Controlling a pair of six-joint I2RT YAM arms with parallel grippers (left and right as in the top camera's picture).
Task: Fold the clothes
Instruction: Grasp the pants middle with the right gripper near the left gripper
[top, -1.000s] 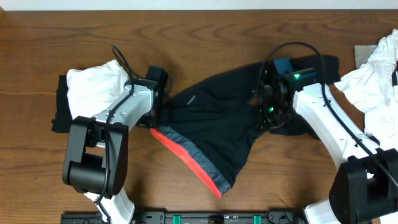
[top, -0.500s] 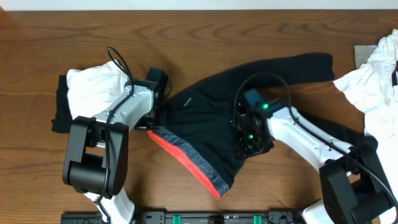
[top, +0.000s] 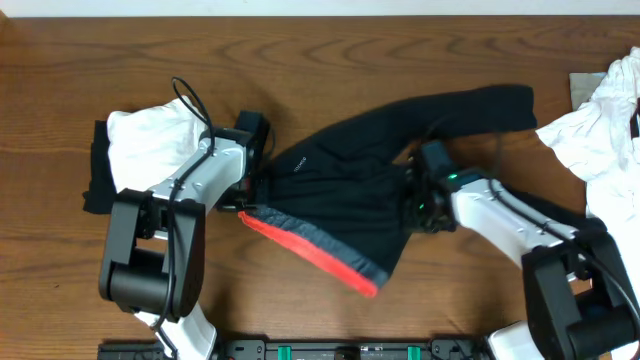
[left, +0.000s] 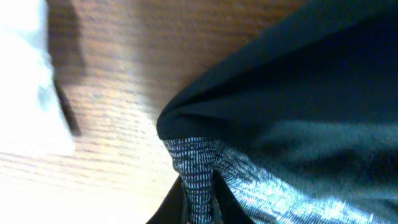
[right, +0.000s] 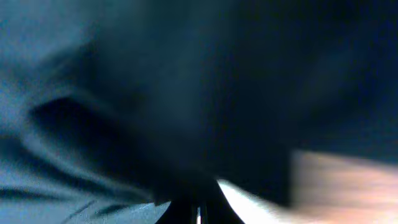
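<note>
Overhead view. The black trousers (top: 340, 185) lay spread across the middle of the wooden table (top: 330, 50). One leg reached toward the upper right of the frame. The grey-and-red waistband (top: 312, 250) ran as a slanted edge from centre left down to the lower centre.

The left gripper (top: 250, 200) sat at the upper-left end of that waistband, clenched on the fabric. The right gripper (top: 413, 205) sat at the right-hand edge of the trouser body, right of centre. Its fingers were pressed together on the black cloth, which bunched there.

A white garment (top: 150, 135) lay in a heap at the left of the frame, partly under the left arm. It rested on another black garment (top: 97, 170), which showed along its left side. A second white garment (top: 600, 140) lay crumpled at the right edge, right next to the trousers.

Left wrist view. The left gripper (left: 200, 208) appeared at the bottom centre. A narrow fold of the grey waistband (left: 198, 177) was pinched between its closed fingers. The black trousers (left: 298, 81) filled the right half of the picture. Bare table (left: 112, 118) showed at the left. The white garment (left: 25, 74) was a blur along the left edge.

Right wrist view. The picture was blurred. Dark cloth of the black trousers (right: 155, 81) filled nearly all of it and gathered at the right gripper (right: 199, 214) at the bottom centre. No gap showed between the fingertips. A patch of table (right: 342, 180) showed at the lower right.
</note>
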